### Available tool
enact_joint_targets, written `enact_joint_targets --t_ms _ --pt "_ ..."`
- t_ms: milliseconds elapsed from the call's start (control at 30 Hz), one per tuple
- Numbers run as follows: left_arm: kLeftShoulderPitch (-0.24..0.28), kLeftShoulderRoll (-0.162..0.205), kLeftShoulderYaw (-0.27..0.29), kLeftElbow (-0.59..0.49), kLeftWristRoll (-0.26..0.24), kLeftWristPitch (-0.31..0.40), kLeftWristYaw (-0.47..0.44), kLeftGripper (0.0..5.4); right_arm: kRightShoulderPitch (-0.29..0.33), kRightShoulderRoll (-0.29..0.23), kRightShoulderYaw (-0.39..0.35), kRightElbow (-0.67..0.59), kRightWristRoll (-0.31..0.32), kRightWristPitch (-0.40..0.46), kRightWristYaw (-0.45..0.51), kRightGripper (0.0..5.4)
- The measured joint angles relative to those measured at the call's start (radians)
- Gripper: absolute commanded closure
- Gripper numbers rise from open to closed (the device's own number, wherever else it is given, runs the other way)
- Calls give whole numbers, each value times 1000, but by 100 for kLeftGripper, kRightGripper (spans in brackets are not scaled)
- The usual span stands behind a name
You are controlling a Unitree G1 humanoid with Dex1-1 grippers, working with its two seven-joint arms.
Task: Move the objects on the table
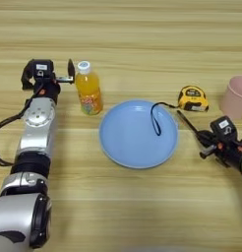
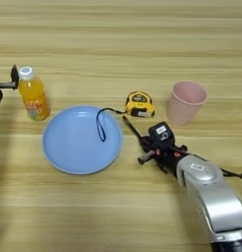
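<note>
A white-capped orange-drink bottle (image 1: 88, 91) stands upright left of a blue plate (image 1: 118, 147). My left gripper (image 1: 70, 75) is open just left of the bottle's neck, holding nothing. A yellow-and-black tape measure (image 2: 139, 104) lies right of the plate, its black cord loop (image 2: 100, 125) draped onto the plate. A thin black stick (image 2: 132, 128) lies slanted below the tape measure. Its near end reaches my right gripper (image 2: 142, 151), which is open with its fingers spread. A pink cup (image 2: 186, 102) stands upright to the right of the tape measure.
The light wooden table (image 1: 142, 29) fills both views. My left arm (image 1: 37, 128) runs up the left side. My right forearm (image 2: 206, 187) comes in from the lower right.
</note>
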Motion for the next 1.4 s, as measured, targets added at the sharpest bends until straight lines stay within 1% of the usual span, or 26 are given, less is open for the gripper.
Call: enact_joint_targets --t_ms 100,200,333,433,533,667,800,933,1000,1100,1133,1400 --pt "0 0 0 0 0 0 1 0 -1 2 -7 -47 29 18 1 510" --pt "0 -1 -1 0 0 1 1 0 -4 5 -9 -81 44 24 0 510" --pt "0 -1 -2 0 0 1 1 0 -32 11 1 -98 55 39 -3 510" --pt "0 -1 -2 0 0 1 1 0 -59 28 36 -98 57 42 -7 510" --pt "0 -2 -6 0 0 1 1 0 -98 70 108 -98 61 54 -15 510" --pt "1 -2 -7 0 0 2 1 0 -130 97 168 -85 61 61 -21 510" --pt "2 -2 -8 -2 0 3 2 0 -173 142 221 -21 56 60 -28 510" --pt "4 -4 -9 -8 0 4 2 0 -234 194 242 67 35 51 -52 510" --pt "5 -4 -9 -9 0 4 2 0 -269 219 251 126 19 12 -67 510" --pt "6 -5 -9 -11 0 5 3 0 -300 244 253 204 -1 -39 -76 510" --pt "6 -6 -9 -12 0 5 3 0 -314 255 252 251 -9 -68 -83 510" --pt "11 -7 -9 -20 0 7 3 0 -357 301 249 410 -34 -182 -88 510"
